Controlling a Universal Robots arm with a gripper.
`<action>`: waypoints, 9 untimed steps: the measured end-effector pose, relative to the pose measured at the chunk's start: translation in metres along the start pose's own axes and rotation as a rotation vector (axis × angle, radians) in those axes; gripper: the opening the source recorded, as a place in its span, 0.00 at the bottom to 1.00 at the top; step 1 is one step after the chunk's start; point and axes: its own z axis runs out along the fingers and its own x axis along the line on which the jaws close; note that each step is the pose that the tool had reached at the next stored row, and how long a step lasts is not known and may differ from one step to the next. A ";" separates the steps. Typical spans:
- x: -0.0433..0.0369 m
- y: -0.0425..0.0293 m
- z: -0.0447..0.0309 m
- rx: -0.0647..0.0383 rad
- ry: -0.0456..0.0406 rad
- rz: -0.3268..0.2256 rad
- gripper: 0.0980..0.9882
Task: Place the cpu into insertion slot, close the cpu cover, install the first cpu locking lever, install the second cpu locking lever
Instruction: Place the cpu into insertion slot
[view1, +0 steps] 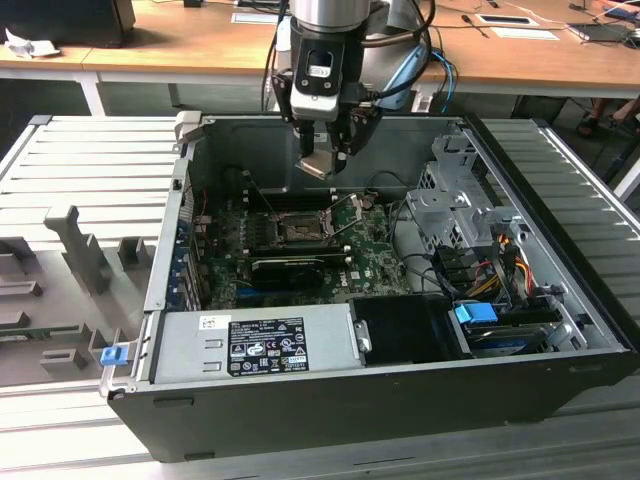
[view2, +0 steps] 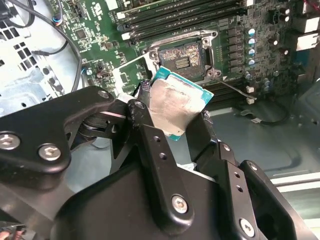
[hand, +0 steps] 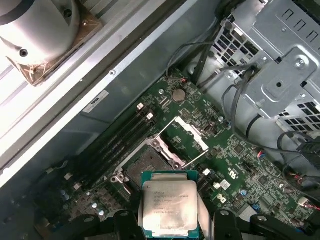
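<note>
While jaws grip the cpu (hand: 168, 207) — print illegible, insertion slot (hand: 146, 166) exposed; cpu cover (hand: 192, 134) raised.

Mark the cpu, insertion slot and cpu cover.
cpu (hand: 169, 206): first wrist view, middle of its metal face.
insertion slot (view2: 182, 55): second wrist view, centre of the pin field.
cpu cover (hand: 192, 133): first wrist view, bright bar of the raised frame.
</note>
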 end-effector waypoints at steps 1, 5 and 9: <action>0.0000 0.0000 0.0002 0.000 -0.0012 0.013 0.48; 0.0000 -0.0001 0.0008 -0.001 -0.0037 0.041 0.48; 0.0000 -0.0002 0.0014 -0.002 -0.0073 0.082 0.48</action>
